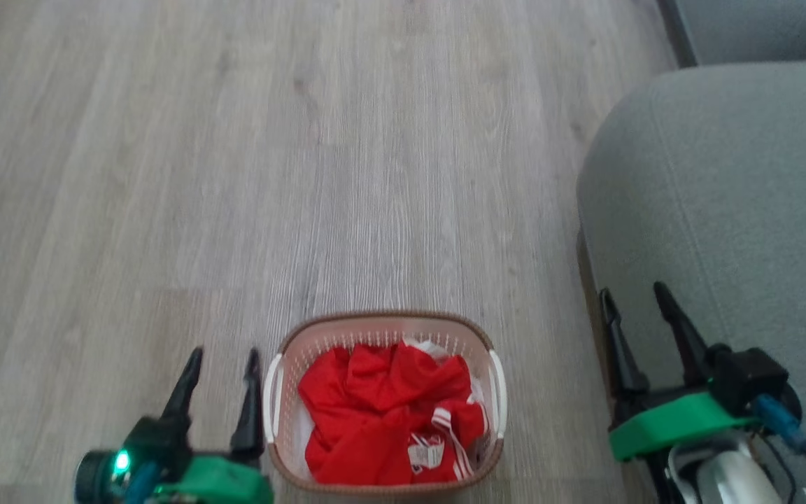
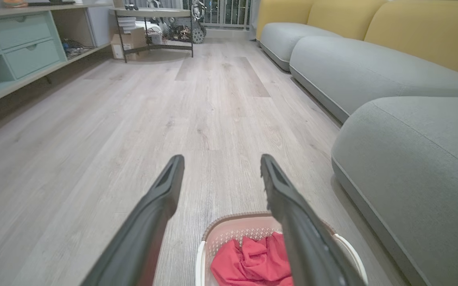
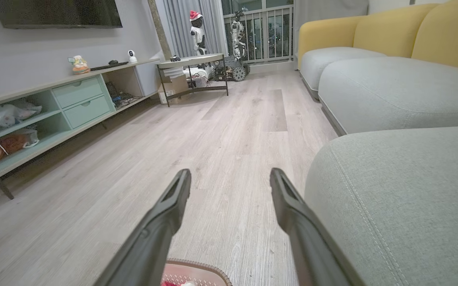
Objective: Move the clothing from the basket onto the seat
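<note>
The cream basket (image 1: 276, 402) with a brown rim stands on the wood floor at the bottom centre of the head view. Crumpled red clothing (image 1: 382, 420) with white stripes fills it. Just left of the basket my left gripper (image 1: 224, 364) is open and empty. My right gripper (image 1: 637, 297) is open and empty too, at the front edge of the grey-green seat (image 1: 739, 189) on the right. In the left wrist view the basket (image 2: 229, 230) and the clothing (image 2: 253, 260) lie below the open left gripper (image 2: 221, 163). The right wrist view has the right gripper (image 3: 231, 176) beside the seat (image 3: 404, 190).
Open wood floor (image 1: 270, 154) stretches ahead. More grey cushions with yellow backs (image 2: 424, 35) line the right side. A low green shelf unit (image 3: 66, 107) runs along the left wall, and a small table (image 3: 193, 75) stands at the far end.
</note>
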Tool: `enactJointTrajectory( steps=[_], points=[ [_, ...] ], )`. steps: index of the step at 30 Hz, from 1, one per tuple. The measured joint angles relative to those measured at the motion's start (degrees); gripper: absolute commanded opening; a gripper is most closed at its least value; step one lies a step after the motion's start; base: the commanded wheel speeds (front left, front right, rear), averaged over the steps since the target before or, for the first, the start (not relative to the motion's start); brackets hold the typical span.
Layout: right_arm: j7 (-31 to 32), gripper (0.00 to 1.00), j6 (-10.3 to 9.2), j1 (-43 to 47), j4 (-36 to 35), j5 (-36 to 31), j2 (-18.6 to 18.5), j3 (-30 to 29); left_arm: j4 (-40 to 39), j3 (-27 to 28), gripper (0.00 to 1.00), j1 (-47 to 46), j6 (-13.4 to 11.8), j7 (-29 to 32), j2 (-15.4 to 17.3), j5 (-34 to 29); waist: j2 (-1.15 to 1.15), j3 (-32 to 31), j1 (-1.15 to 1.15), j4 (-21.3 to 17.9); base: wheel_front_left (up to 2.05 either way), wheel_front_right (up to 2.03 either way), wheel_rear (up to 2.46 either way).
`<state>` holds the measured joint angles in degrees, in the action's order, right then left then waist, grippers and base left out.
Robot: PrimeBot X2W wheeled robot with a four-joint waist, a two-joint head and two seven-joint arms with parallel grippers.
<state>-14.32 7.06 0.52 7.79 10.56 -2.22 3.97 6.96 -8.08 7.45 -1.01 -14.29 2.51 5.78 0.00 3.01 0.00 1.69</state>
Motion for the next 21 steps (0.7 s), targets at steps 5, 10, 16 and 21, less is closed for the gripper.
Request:
enactJointTrajectory(
  steps=[5,10,16,21],
  points=[
    [-0.01,1.0,0.0,-4.44,-1.23,-1.89,0.0,-1.45,3.45,-2.81,1.0,-7.23,1.26,0.0,0.01,-1.64,0.0,5.41,0.0,0.0,0.0,0.0,0.0],
    [-0.09,1.0,0.0,-11.36,-2.33,-3.1,-0.05,-3.49,9.24,-6.7,1.0,-15.91,2.29,-0.01,-0.04,-2.43,0.0,12.4,0.0,-0.12,0.0,0.0,0.0],
    [-0.13,1.0,0.0,-17.05,-3.56,-3.7,-0.12,-5.47,18.13,-12.09,1.0,-25.92,3.59,-0.11,-0.09,-2.49,0.0,21.6,0.01,-0.64,0.0,0.0,0.0],
    [-0.14,1.0,0.0,-19.75,-4.31,-4.03,-0.27,-6.0,25.65,-16.78,1.0,-31.79,4.65,-0.15,-0.22,-1.18,-0.01,28.29,0.02,-1.4,0.0,0.0,0.0]
  ],
)
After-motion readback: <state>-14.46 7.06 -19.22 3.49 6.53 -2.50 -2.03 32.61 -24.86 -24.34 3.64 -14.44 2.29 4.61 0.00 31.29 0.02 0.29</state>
